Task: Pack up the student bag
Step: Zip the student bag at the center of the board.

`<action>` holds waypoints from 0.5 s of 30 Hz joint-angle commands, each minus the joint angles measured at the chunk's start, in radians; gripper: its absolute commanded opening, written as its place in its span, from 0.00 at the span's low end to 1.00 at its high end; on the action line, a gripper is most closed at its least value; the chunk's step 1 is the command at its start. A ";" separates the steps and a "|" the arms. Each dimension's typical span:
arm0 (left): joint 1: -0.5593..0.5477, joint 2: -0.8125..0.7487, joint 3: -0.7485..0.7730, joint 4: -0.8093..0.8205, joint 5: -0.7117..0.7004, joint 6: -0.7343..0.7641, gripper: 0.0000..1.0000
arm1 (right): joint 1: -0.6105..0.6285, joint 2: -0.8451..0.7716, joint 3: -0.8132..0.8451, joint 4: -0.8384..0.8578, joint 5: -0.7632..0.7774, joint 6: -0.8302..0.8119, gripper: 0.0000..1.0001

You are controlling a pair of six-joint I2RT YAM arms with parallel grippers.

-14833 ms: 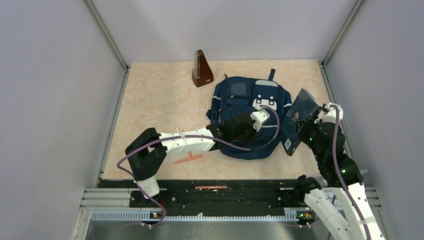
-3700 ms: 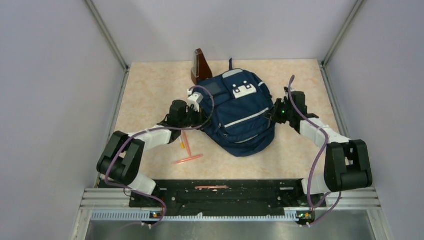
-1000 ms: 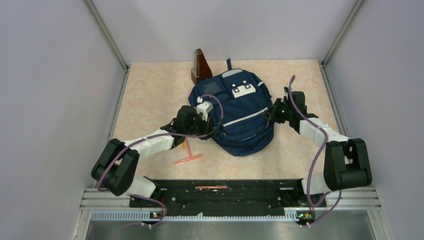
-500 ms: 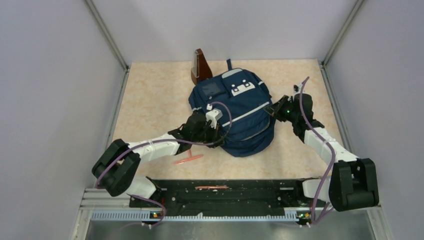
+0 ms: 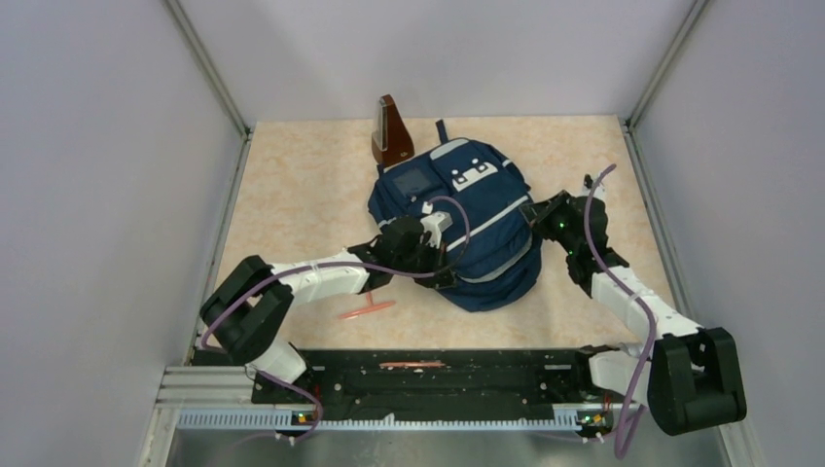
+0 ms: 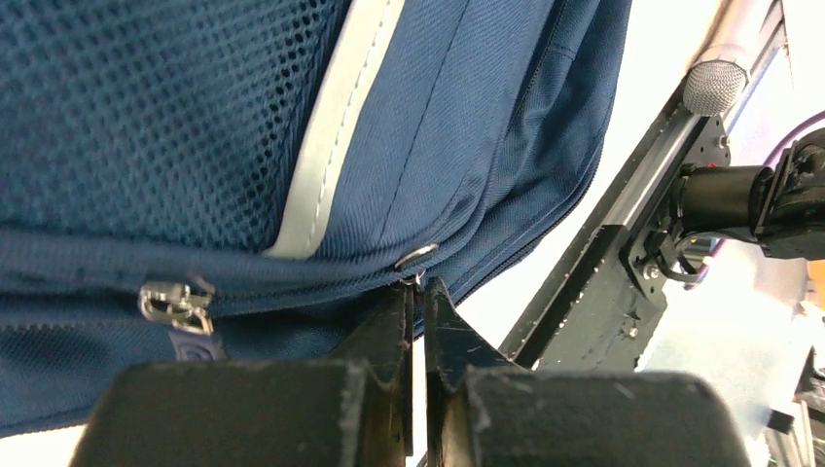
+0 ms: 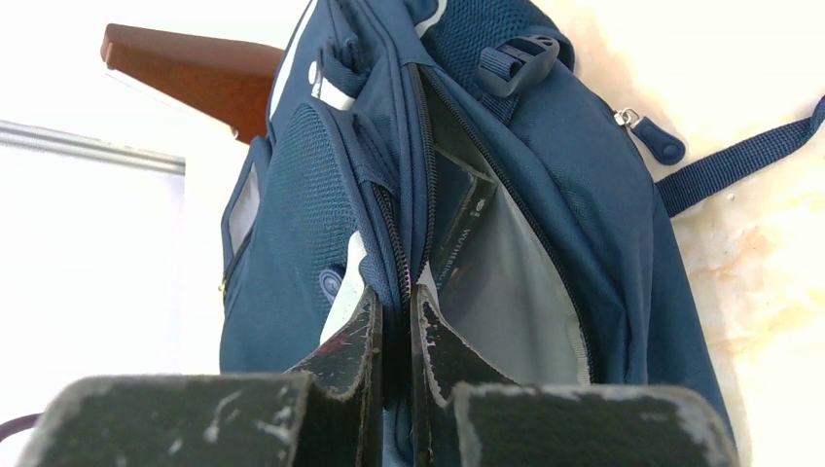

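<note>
L pincer [image 6: 415, 287] grips zip pull [image 6: 416, 258], R pincer [image 7: 394, 292] student bag [image 5: 486, 209] rim — book [image 7: 457, 233] inside: R wrist only.

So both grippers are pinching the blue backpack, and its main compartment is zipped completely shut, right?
One thing is off: the main compartment is not zipped shut. The right wrist view shows it gaping open, with grey lining and a book inside. The left gripper and right gripper do both pinch the backpack.

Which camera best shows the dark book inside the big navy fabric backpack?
The right wrist view: the dark book shows inside the unzipped navy fabric backpack. Top and left wrist views show only its outside.
</note>
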 commanded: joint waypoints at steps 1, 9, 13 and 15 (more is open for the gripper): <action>-0.040 0.030 0.112 0.179 0.106 -0.084 0.00 | 0.103 -0.004 -0.009 0.157 0.084 0.047 0.00; -0.018 -0.004 0.091 0.104 0.025 -0.127 0.35 | 0.109 -0.059 -0.013 0.023 0.158 -0.136 0.43; -0.001 -0.084 0.004 0.100 -0.022 -0.142 0.59 | 0.110 -0.149 -0.018 -0.098 0.130 -0.259 0.65; 0.012 -0.126 -0.029 0.082 -0.039 -0.151 0.63 | 0.114 -0.186 -0.016 -0.163 0.104 -0.315 0.67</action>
